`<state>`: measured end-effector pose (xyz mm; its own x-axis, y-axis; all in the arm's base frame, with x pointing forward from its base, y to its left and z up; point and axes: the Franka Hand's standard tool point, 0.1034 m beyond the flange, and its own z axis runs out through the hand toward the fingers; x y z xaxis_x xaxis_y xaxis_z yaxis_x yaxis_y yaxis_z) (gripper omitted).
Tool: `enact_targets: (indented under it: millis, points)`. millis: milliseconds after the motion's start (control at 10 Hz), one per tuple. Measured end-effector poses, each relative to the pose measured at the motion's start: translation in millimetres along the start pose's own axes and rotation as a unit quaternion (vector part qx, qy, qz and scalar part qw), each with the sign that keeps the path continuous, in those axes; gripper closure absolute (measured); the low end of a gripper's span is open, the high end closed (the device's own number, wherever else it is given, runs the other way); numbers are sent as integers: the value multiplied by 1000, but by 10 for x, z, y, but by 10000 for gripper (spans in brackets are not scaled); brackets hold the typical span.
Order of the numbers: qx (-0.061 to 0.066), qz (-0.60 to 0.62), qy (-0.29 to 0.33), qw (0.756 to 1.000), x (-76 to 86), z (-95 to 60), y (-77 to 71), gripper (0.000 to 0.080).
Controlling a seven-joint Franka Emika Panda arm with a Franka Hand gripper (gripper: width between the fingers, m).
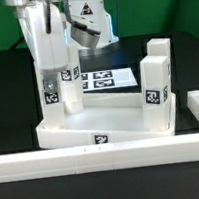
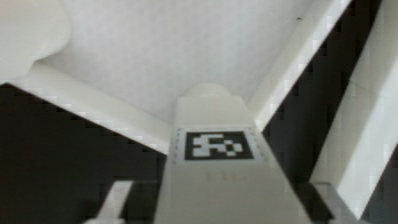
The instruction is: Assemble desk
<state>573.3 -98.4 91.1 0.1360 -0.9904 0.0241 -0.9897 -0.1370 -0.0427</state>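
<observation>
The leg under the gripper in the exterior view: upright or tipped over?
Upright. The leg stands vertical at the desk top's corner on the exterior view's left, with the gripper directly above it.

Black table [image 1: 6, 94], white desk top [image 1: 100, 123] lying on it, marker board [image 1: 107, 80] (flat, tagged) behind, border rails [image 1: 55, 161] in front

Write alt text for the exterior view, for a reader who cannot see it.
A white robot arm holds an upright white desk leg at a front corner of the white tray-like desk top, on the exterior view's left. Two more legs stand at its right edge. Behind lies the flat marker board on a black table, with a white border rail in front.
</observation>
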Motion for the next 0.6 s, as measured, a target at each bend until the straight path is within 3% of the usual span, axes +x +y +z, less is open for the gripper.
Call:
enact_targets:
  millis: [200,400,500,600]
  points:
    - [0,6,0,1000,-4,5,1,508]
    - [-9,-39,-6,999,-32,-9,-1,223]
    - [-15,-72,-11,997,-54,-23,-13,223]
    - [-14,-109,-11,994,-47,-20,-12,165]
